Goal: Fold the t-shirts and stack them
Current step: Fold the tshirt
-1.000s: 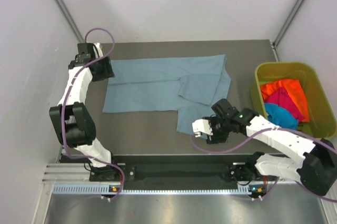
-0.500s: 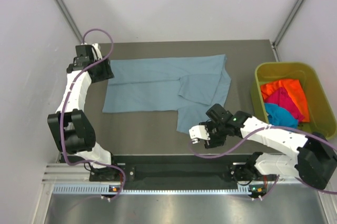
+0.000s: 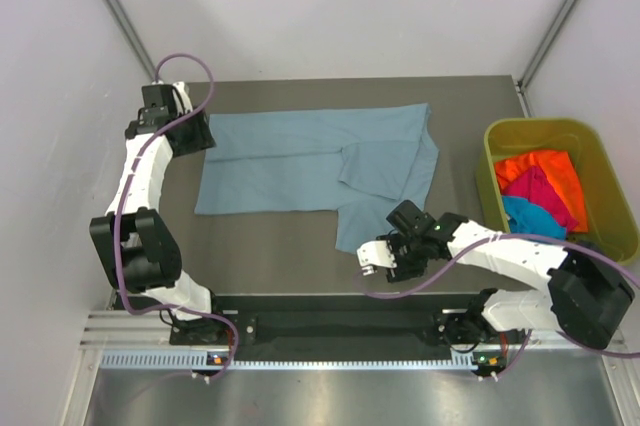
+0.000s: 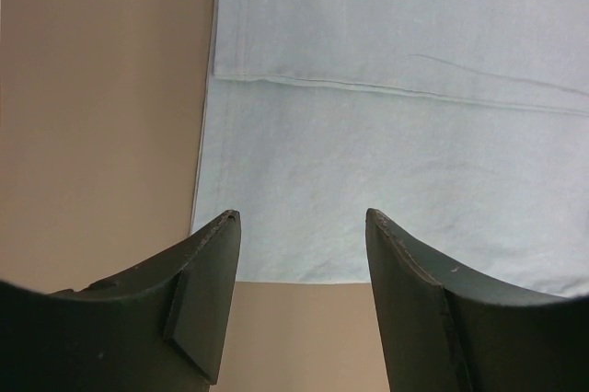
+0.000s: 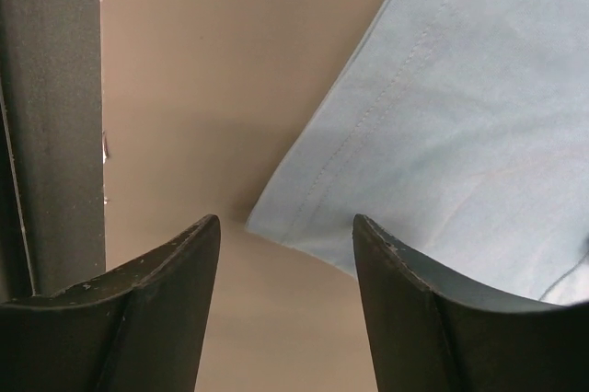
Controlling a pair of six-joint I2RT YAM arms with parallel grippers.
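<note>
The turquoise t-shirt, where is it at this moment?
In the top view the turquoise t-shirt lies in the bin on the right side of the table, at the bin's near end, next to the magenta t-shirt.

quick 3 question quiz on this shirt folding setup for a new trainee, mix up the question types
1. True or false: the grey-blue t-shirt lies crumpled inside the green bin.
2. The orange t-shirt, magenta t-shirt and turquoise t-shirt are: A stacked on the grey-blue t-shirt; B in the green bin; C clamped in a gripper.
3. Fill in: the left gripper and the right gripper each sit at an edge of the grey-blue t-shirt with jaws ____.

Key
1. False: it lies spread on the table.
2. B
3. open, with nothing held
</note>
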